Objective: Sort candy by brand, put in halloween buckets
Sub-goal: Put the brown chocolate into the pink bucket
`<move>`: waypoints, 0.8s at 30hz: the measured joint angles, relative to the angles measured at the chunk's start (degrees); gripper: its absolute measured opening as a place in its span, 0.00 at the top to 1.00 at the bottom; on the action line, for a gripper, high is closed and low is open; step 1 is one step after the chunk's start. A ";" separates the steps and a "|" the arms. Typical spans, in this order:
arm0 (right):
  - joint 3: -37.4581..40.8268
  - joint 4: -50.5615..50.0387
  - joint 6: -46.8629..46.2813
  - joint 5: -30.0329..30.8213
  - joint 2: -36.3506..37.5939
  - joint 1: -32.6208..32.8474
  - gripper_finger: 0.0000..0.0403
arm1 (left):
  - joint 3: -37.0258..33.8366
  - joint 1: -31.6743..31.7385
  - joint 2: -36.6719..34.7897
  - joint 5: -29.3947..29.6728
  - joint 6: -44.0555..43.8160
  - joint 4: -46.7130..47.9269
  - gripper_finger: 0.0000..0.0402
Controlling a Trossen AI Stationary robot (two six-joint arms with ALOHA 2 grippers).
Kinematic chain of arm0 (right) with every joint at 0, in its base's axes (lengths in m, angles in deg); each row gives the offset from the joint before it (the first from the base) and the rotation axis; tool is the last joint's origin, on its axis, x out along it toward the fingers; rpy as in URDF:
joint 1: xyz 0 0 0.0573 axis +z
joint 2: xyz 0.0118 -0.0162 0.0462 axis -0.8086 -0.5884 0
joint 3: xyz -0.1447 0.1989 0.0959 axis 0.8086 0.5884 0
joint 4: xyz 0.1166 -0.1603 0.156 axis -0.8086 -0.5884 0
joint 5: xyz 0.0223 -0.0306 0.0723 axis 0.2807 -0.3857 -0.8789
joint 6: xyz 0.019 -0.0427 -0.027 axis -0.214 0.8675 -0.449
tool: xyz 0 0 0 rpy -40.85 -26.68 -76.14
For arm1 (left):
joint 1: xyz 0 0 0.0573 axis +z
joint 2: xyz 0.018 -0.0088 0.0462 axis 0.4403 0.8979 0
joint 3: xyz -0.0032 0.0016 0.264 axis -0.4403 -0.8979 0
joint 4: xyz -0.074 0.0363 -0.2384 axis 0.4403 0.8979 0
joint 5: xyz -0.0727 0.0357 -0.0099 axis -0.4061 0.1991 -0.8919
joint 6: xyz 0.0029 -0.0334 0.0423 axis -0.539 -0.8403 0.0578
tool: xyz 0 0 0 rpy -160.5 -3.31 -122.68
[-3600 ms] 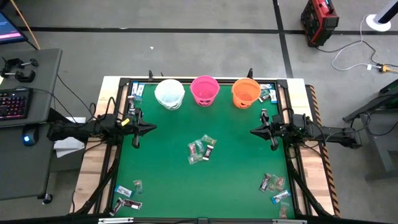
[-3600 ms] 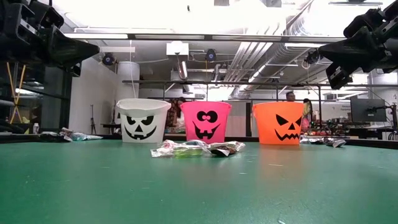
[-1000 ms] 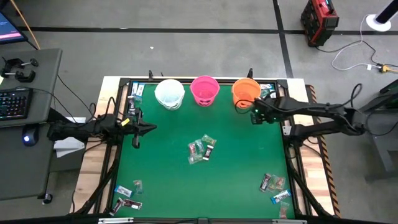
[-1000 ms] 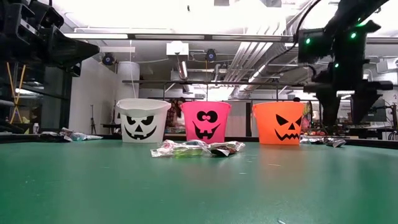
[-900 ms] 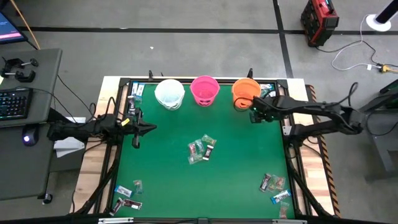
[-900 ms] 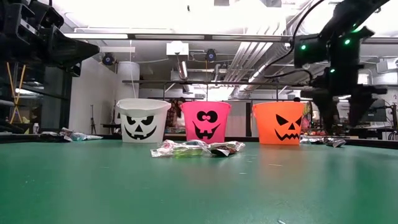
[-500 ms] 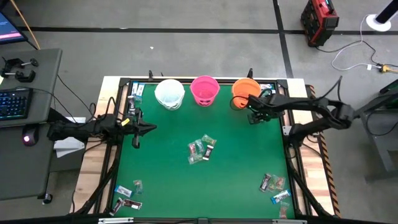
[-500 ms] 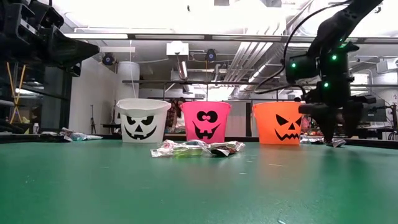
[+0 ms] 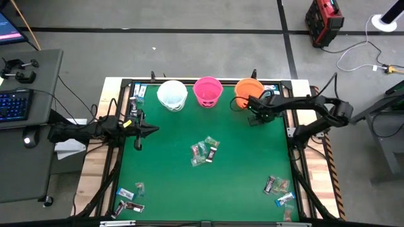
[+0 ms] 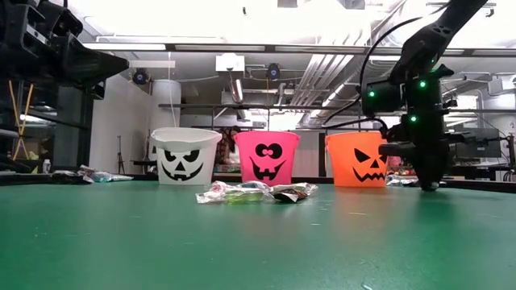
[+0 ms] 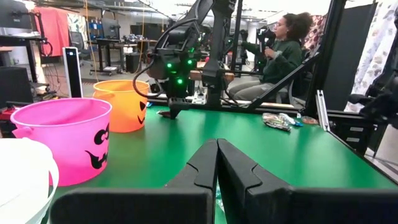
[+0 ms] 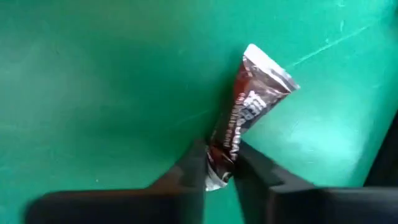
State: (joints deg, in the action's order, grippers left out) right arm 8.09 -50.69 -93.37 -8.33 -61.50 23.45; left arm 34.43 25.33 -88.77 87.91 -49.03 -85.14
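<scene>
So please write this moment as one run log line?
right tool: closing on dark candy, beside orange bucket | left tool: shut, waiting at table's left side

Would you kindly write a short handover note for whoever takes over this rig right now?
Right gripper: down on the green table beside the small round orange plastic bucket, fingers closing on one end of a dark reddish-brown wrapped candy lying on the mat.
Left gripper: shut, holding nothing, waiting at the table's left side.
Buckets: small white plastic bucket, bright pink plastic bucket and the orange one stand in a row along the far edge.
Candy: a loose pile mid-table, more at the near-left and near-right corners.
Done: no candy visible in any bucket.
Left: pinch and lift the dark candy, bin it, then sort the rest.
</scene>
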 joint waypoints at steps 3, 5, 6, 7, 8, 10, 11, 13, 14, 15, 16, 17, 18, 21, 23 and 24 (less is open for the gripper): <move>0.14 -5.04 0.98 -3.30 2.36 1.73 0.96 | -0.02 0.00 0.02 -0.01 0.00 0.00 1.00; -0.85 -10.66 0.44 -6.38 4.88 3.78 0.94 | 0.00 0.01 0.00 0.00 0.00 -0.02 1.00; -1.87 -12.78 0.39 -7.54 6.54 5.03 0.94 | -0.01 -0.01 0.00 -0.02 0.00 0.00 1.00; -2.69 -14.80 0.51 -8.79 8.36 6.49 0.95 | -0.02 -0.01 0.01 -0.02 0.00 -0.01 1.00; -3.56 -16.98 0.96 -10.30 10.06 7.93 0.96 | 0.00 0.01 0.01 -0.02 0.00 0.00 1.00; -5.06 -17.12 2.25 -15.26 13.70 10.80 0.98 | 0.00 0.01 0.00 -0.02 0.00 0.00 1.00; -5.94 -13.63 3.20 -18.42 15.48 12.06 0.98 | 0.00 0.00 0.00 -0.02 0.00 0.00 1.00; -6.65 -3.15 3.91 -25.79 18.05 14.01 0.97 | -0.01 0.00 0.00 0.00 0.00 -0.01 1.00; -6.66 3.00 3.57 -28.39 18.77 14.86 0.97 | -0.01 -0.01 0.00 -0.01 0.00 -0.02 1.00; -6.79 9.96 3.27 -29.54 18.97 15.50 0.97 | 0.00 -0.01 0.00 -0.02 0.00 0.00 1.00; -6.88 17.14 2.71 -29.47 18.88 15.97 0.97 | 0.00 -0.01 0.02 -0.01 0.00 0.00 1.00; -6.98 23.64 1.91 -28.49 18.43 16.17 0.98 | 0.00 -0.01 0.00 -0.02 0.00 -0.01 1.00; -7.01 29.55 1.47 -27.12 17.57 16.04 0.98 | 0.00 -0.01 0.00 -0.02 0.00 -0.02 1.00; -7.00 44.31 1.42 -23.26 13.21 14.29 0.99 | -0.01 -0.01 0.00 -0.02 0.00 -0.02 1.00; -6.98 52.94 1.30 -22.96 9.66 12.60 0.98 | 0.00 -0.01 0.02 -0.02 0.00 0.00 1.00; -6.98 56.75 0.52 -22.86 7.78 11.80 0.98 | -0.02 -0.01 0.00 -0.02 0.00 -0.02 1.00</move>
State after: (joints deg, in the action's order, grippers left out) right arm 1.10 6.05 -92.85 -31.19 -53.72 35.25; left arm 34.42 25.32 -88.77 87.89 -49.03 -85.15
